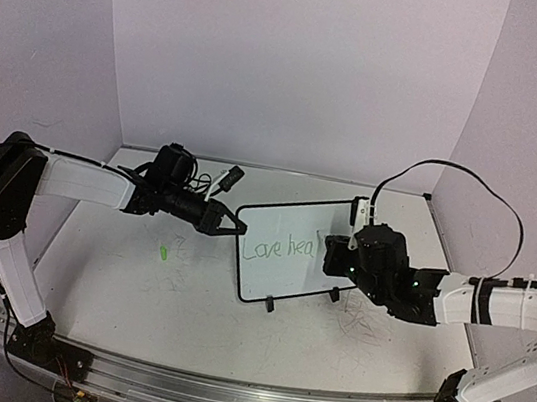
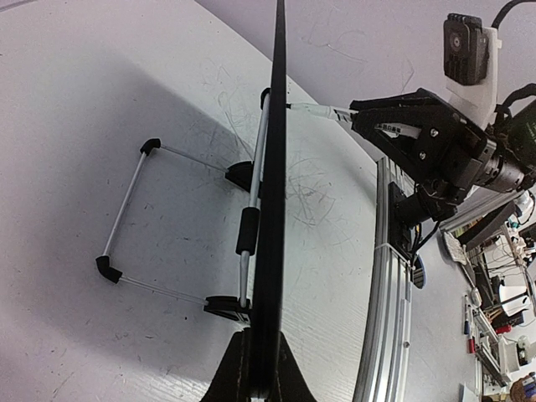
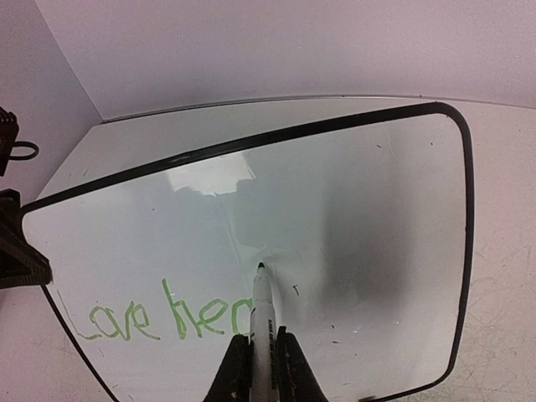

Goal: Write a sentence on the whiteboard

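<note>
At the whiteboard's (image 1: 282,249) right end, seen from above, the right gripper (image 1: 337,252) is clear of the green writing (image 1: 279,251), which so far reads only "Love hea". From the left wrist the board shows edge-on, its face hidden and its wire stand (image 2: 126,209) behind it. The board stands propped on the table (image 1: 135,282). The left arm stretches in level from the board's left, and the left gripper (image 1: 229,226) is clenched on the frame's left edge. The right arm reaches in from the board's right, its fingers closed on a marker (image 3: 262,306) whose tip meets the board just right of the writing.
</note>
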You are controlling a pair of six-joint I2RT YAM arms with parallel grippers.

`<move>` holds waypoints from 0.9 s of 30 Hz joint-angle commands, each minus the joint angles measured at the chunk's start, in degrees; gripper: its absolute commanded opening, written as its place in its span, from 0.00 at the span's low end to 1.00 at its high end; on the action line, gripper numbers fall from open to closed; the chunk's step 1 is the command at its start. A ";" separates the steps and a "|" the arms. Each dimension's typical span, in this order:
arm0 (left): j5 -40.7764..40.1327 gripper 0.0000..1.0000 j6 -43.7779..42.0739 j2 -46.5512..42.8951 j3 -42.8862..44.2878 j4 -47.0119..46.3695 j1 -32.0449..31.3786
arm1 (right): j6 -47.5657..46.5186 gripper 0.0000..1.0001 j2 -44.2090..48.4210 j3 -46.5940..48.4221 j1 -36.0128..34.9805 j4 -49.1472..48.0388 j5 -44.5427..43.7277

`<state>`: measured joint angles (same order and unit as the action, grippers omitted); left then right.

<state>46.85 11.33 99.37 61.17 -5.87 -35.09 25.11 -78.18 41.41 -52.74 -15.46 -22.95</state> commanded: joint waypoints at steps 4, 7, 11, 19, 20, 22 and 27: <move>1.61 0.00 -0.26 -2.01 1.85 2.03 -0.15 | -1.07 0.00 -1.83 2.61 0.34 -1.68 -1.31; 1.52 0.00 -0.26 -2.08 1.87 2.02 -0.16 | -1.44 0.00 -2.14 2.97 0.27 -1.85 -1.31; 1.56 0.00 -0.33 -2.14 1.89 2.01 -0.15 | -1.32 0.00 -2.17 2.46 0.33 -1.78 -1.20; 1.70 0.00 -0.26 -1.99 1.94 2.05 -0.16 | -0.18 0.00 -1.63 0.66 0.28 -0.58 0.03; 1.62 0.00 -0.26 -1.99 1.95 2.07 -0.15 | -0.02 0.00 -1.52 0.42 0.28 -0.54 0.18; 1.60 0.00 -0.26 -1.99 1.94 2.06 -0.15 | 0.33 0.00 -1.33 -0.03 0.29 -0.50 0.42; 1.72 0.00 -0.25 -1.87 1.94 2.05 -0.15 | 1.20 0.00 -0.98 -0.92 0.31 -0.45 1.08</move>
<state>46.83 11.35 99.37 61.17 -5.85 -35.09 25.11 -79.61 41.78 -52.64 -15.76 -22.84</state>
